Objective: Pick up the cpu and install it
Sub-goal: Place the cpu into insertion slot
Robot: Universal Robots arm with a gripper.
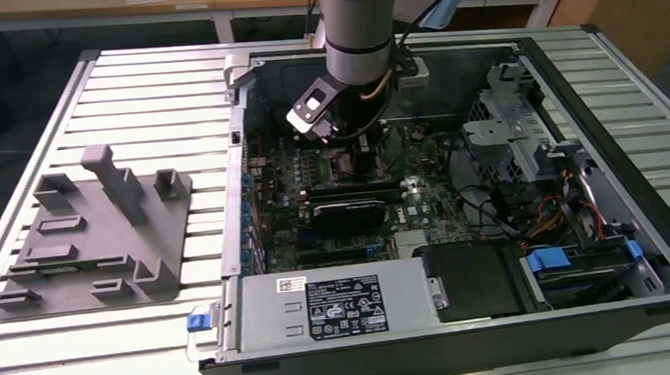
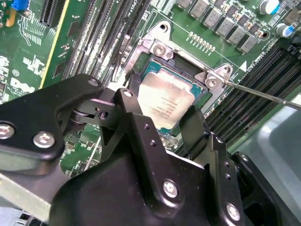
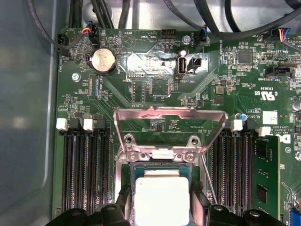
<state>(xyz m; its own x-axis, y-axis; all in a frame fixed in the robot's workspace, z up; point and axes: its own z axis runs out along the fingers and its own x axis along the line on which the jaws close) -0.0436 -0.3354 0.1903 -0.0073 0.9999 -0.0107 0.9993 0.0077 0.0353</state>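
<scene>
Seating is the step I judge to be in hand. In the exterior view the arm [image 1: 354, 27] reaches down from the upper middle of the frame into the open computer case [image 1: 622, 247] on the slatted counter [image 1: 127, 87]. The grey fixture [image 1: 91, 240] lies well apart at the exterior view's left. In the second wrist view the gripper [image 2: 164, 117] straddles the cpu [image 2: 164, 96], which lies flat within the socket [image 2: 186, 70]. The jaws stand about half open, one beside each of two opposite edges, not holding the chip as far as I can judge. I would keep it level and lined up with the socket's corners, with no sideways push. The thin lever wire [image 2: 263, 94] runs just beside one jaw and could snag. In the first wrist view the hinged load plate [image 3: 169, 115] stands open, clear of the cpu [image 3: 162, 197]. Memory slots [image 3: 84, 174] flank the socket closely, leaving me little room.
</scene>
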